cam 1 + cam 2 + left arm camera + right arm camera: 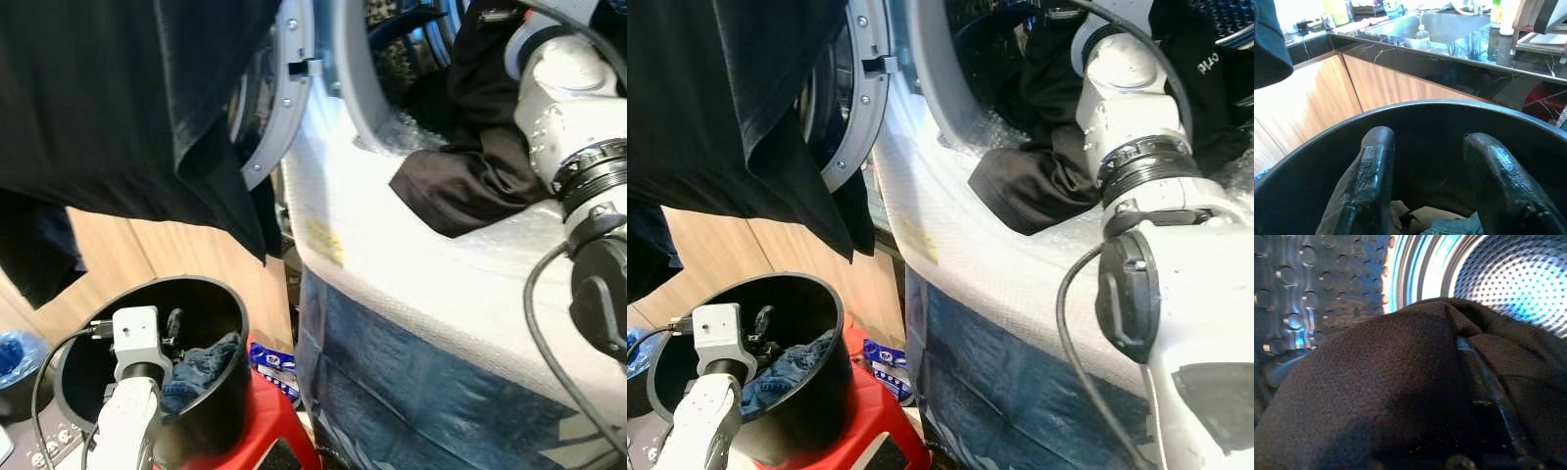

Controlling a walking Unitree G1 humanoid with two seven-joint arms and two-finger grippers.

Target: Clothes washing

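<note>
Clearly the loading is under way but far from finished. The right arm reaches into the mouth of the washing machine (323, 186), and in the right wrist view its right pincer (1469, 396) is buried in a black garment (1038, 186) with the shiny drum (1518, 279) just beyond; one finger shows against the cloth, so it seems to be holding that garment, though I cannot tell how far the fingers stand apart. Much of the garment spills out over the lower rim of the opening onto the white bubble-wrapped front, so it needs pushing fully inside. Another dark cloth (127, 108) hangs over the open door (279, 98) at the upper left. Below, a black bucket (211, 392) stands on a red stool (269, 431) beside the machine's front, and the left pincer (1435, 191) hovers inside its rim with fingers set wide and nothing between them. Blue denim (201, 362) lies in the bucket's bottom, so at least one piece waits to be carried over, and the door must be closed afterwards.
</note>
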